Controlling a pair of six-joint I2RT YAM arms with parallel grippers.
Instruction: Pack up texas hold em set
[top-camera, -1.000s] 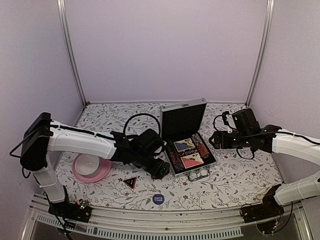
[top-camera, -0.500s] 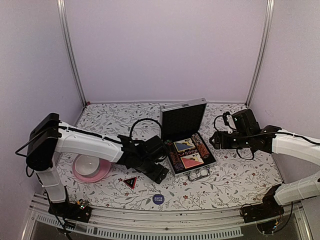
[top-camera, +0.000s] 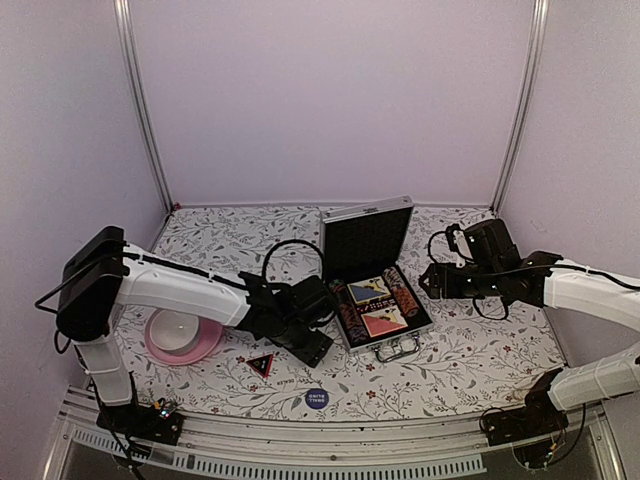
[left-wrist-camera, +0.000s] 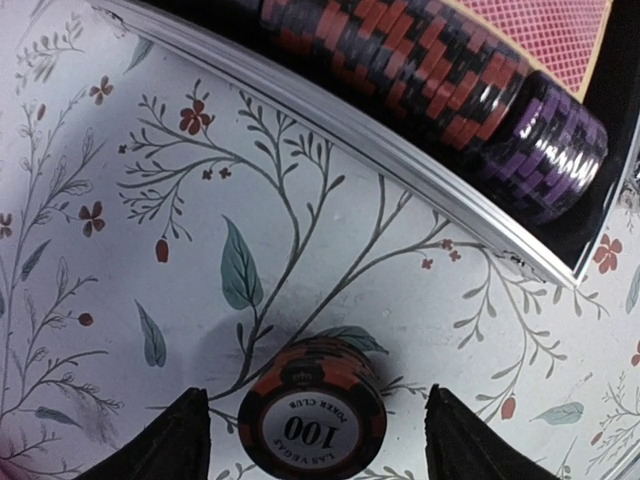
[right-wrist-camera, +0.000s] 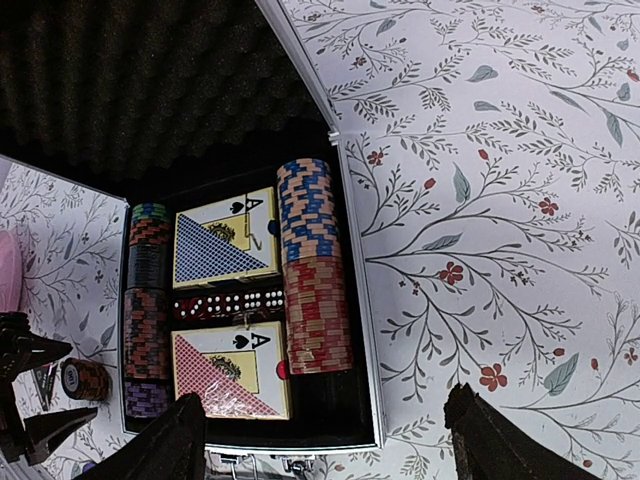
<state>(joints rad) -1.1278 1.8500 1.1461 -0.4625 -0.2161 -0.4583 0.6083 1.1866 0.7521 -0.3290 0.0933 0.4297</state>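
**Texas hold em set, partly in its case**

1. Case (top-camera: 367, 240): silver, open, lid upright. It stands mid-surface, a little right of centre, with the metal handle (top-camera: 397, 349) on its near rim.

2. Contents: the top view gives only patches of colour, while the right wrist view shows each item.
   - Blue-backed deck (right-wrist-camera: 225, 250) and red-backed deck (right-wrist-camera: 228, 372), each with an ace showing.
   - Row of dark red dice (right-wrist-camera: 228, 302) between the two decks.
   - One chip row (right-wrist-camera: 315, 270) along the right wall and another (right-wrist-camera: 147, 310) along the left wall.
   - Ribbed black foam (right-wrist-camera: 150, 90) lining the lid.

3. Loose chip stack (left-wrist-camera: 312, 415): short, red and black, top chip marked 100.
   - It stands upright on the surface, outside the case and just beside its left rim.
   - The arm hides it in the top view and it is tiny in the right wrist view. Only the left wrist view shows it plainly.

4. Left fingers (left-wrist-camera: 175, 445): apart and low over the surface, one on each side of the loose chip stack. A sliver of surface shows on either side of the stack, so they are not clamped on it.

5. Right fingers (right-wrist-camera: 175, 440): wide apart and holding nothing, raised over the surface to the right of the case.

6. Seen whole in the top view only:
   - Red-black triangle (top-camera: 261, 364) and blue disc (top-camera: 316, 398), both flat by the near edge, left of centre and apart from each other.
   - Pink plate (top-camera: 205, 345) carrying a white bowl (top-camera: 175, 325), toward the left edge.
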